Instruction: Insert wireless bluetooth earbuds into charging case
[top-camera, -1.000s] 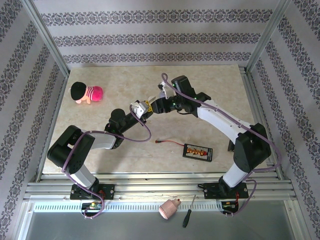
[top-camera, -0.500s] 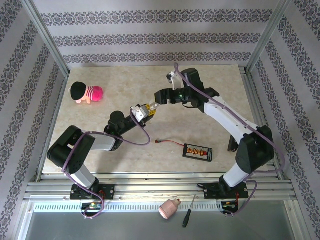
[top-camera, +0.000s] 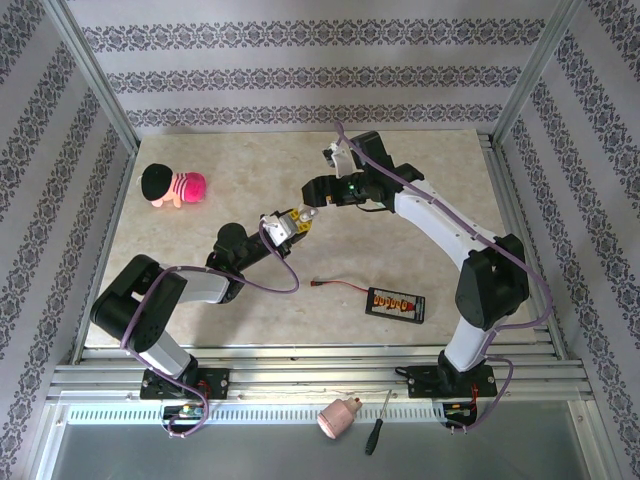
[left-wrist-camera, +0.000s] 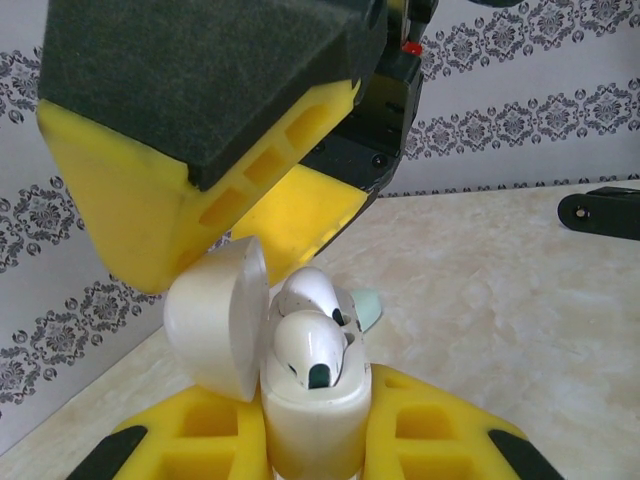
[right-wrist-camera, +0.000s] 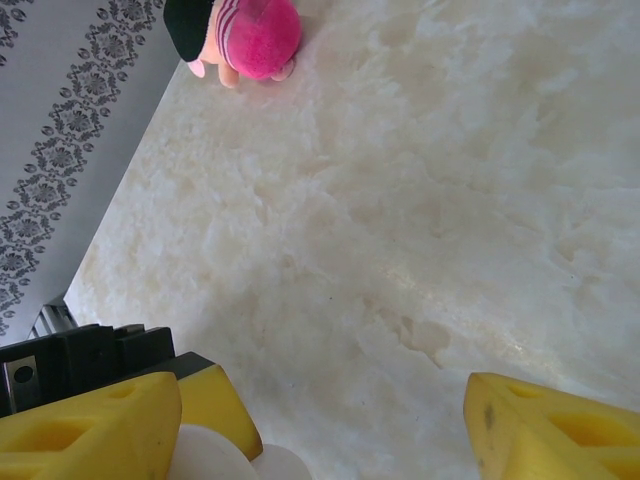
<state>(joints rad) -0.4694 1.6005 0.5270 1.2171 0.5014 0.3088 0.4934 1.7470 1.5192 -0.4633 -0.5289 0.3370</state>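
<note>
Pink and black plush toy (top-camera: 172, 185) lies far left on a pale marble-patterned table (top-camera: 420, 160), well apart from the work.

Near the middle, the left gripper (top-camera: 287, 226) is raised off the table and clamps a white charging case (left-wrist-camera: 312, 415) upright between its yellow fingers. The case's round lid (left-wrist-camera: 215, 320) is swung open to the left. Two white earbuds (left-wrist-camera: 312, 345) sit side by side in the case's wells, stems down. The nearer one seems to stand slightly proud.

Just right of it, the right gripper (right-wrist-camera: 330, 395) hovers at the case, jaws spread wide and holding nothing. One foam-padded finger hangs just above the open lid; whether it touches the lid cannot be told.

Farther right, a black battery pack (top-camera: 396, 304) with a thin lead lies on the table.

Judged from this, the insertion looks nearly done: both buds are in the case. What seems left is pressing the nearer bud fully home, if needed, and closing the lid.
</note>
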